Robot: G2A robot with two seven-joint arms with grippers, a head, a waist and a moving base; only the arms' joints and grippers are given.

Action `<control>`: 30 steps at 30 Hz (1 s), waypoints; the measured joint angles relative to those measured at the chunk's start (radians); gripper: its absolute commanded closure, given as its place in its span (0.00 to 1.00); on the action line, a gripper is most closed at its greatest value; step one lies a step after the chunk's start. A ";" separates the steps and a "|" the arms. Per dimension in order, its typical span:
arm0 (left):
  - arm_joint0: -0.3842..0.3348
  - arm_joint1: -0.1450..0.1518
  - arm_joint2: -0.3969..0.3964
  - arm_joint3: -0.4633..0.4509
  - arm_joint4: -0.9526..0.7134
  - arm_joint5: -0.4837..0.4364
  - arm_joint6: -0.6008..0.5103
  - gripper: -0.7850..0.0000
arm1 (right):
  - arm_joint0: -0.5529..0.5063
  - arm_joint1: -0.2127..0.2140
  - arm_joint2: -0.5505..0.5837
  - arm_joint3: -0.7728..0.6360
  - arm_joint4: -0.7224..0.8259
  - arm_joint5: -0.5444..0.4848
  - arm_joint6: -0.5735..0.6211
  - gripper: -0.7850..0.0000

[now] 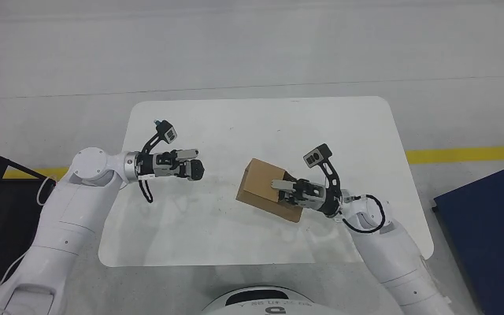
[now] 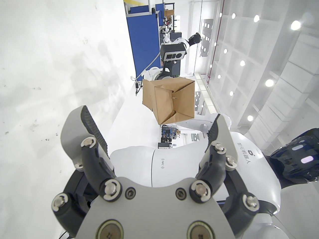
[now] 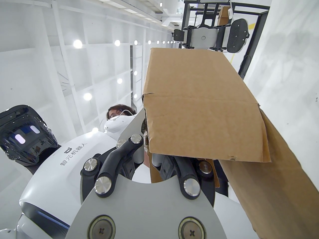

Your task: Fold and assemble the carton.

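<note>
Right gripper (image 1: 286,189) pinches the carton (image 1: 261,183) at one edge; left gripper (image 1: 192,168) hangs spread, well apart.

No legible lettering — the carton (image 1: 261,186) and table (image 1: 236,126) carry none.

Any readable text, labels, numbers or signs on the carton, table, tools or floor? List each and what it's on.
None readable on these.
carton: plain brown cardboard on every face shown, no print or label.
table: no words or numbers, only scuff marks.
left tool: no lettering on it.
right tool: no lettering on it.
yellow floor stripe: a plain line, no text.
</note>
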 measured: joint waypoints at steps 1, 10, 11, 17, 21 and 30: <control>0.000 0.000 0.000 0.000 0.000 0.000 0.000 0.00 | 0.004 0.002 0.000 -0.001 -0.012 0.010 -0.008 1.00; 0.000 0.000 0.000 0.000 0.000 0.000 0.000 0.00 | 0.200 0.052 0.010 -0.071 -0.610 0.381 0.183 1.00; 0.000 0.000 0.000 0.000 0.000 0.000 0.000 0.00 | 0.228 0.056 0.002 -0.081 -0.665 0.404 0.217 1.00; 0.000 0.000 0.000 0.000 0.000 0.000 0.000 0.00 | 0.365 0.075 -0.078 -0.156 -1.090 0.453 0.325 1.00; 0.000 0.000 0.000 0.000 0.000 0.000 0.000 0.00 | 0.363 0.074 -0.077 -0.154 -1.082 0.452 0.323 1.00; 0.000 0.000 0.000 0.000 0.000 0.000 0.000 0.00 | 0.440 0.067 -0.253 -0.113 -1.317 0.423 0.415 1.00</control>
